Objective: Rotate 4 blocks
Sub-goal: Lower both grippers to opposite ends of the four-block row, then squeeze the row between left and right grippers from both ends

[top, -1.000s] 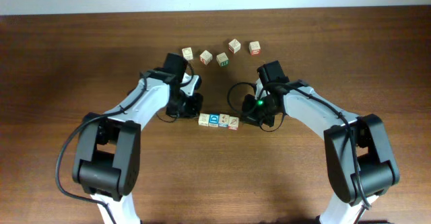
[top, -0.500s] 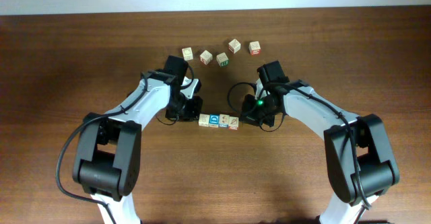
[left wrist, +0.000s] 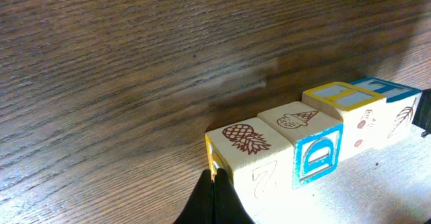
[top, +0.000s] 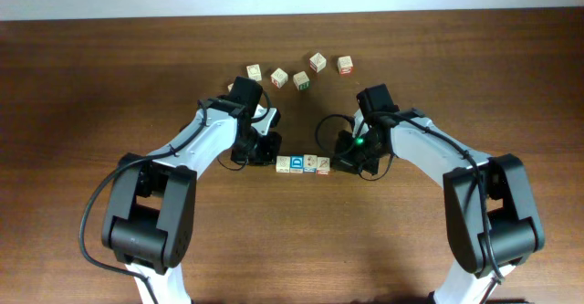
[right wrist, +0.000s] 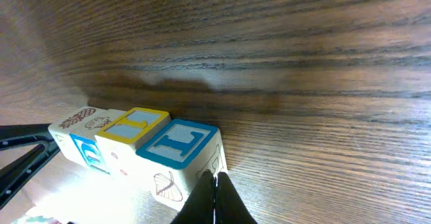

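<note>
Blocks (top: 303,164): four wooden alphabet cubes packed face to face in one straight row at mid-table, between the two grippers.
Long axis: the row runs side to side across the table (top: 109,85), about parallel with its far edge, with one end toward each arm.
Left half: pineapple block (left wrist: 239,150) at the end, then the blue D block (left wrist: 306,143).
Right half: yellow-topped block (right wrist: 131,124), then the blue-topped block (right wrist: 178,142) at the end.
Left gripper (left wrist: 214,190): fingers clenched together with nothing between them, tip at the pineapple block's end face.
Right gripper (right wrist: 215,190): pinched closed and empty, tip at the blue-topped block's outer end.
Loose cubes (top: 301,80): six in a loose arc farther back, well apart from the row.
</note>
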Tool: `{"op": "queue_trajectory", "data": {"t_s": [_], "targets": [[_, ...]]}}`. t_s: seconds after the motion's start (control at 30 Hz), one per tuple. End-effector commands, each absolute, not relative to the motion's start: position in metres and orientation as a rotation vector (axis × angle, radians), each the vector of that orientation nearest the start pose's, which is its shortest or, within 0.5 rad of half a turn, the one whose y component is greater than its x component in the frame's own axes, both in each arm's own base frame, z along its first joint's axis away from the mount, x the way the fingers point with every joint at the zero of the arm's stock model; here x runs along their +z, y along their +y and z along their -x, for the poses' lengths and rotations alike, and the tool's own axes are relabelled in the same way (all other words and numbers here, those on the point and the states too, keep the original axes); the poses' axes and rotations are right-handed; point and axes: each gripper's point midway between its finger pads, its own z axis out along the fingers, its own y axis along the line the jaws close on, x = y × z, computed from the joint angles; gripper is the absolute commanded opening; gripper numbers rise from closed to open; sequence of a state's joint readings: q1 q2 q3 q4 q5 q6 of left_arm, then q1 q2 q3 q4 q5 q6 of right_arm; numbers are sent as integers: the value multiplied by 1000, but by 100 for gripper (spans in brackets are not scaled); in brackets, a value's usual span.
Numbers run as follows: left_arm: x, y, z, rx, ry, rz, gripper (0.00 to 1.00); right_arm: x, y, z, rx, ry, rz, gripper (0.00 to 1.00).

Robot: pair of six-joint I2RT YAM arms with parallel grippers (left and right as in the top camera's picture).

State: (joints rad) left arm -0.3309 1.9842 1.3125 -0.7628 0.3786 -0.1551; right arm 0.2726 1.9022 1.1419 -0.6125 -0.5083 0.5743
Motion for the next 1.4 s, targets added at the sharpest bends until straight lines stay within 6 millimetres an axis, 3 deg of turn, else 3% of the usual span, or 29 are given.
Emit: {"op": "queue_trajectory", "data": {"t_s": [0.0, 0.2, 0.47, 0.8, 1.07, 1.13, 1.37], "targets": [[18, -189, -338, -652, 3046, -287, 0, 12, 180, -328, 868, 3055, -365, 4], [15, -189, -337, -649, 3061, -220, 0, 18, 194, -329, 957, 3020, -197, 4], [15, -189, -338, -649, 3057, -221, 0, 50, 210, -333, 996, 2930, -28, 4], [15, -189, -338, -649, 3057, -222, 0, 89, 255, -336, 1012, 2872, 185, 4], [15, -188, -338, -643, 3058, -222, 0, 78, 233, -341, 879, 2920, 90, 5], [15, -188, -338, -643, 3058, -221, 0, 63, 203, -342, 650, 2980, 4, 4], [15, -188, -337, -642, 3062, -220, 0, 55, 179, -345, 475, 2998, -43, 4]]}}
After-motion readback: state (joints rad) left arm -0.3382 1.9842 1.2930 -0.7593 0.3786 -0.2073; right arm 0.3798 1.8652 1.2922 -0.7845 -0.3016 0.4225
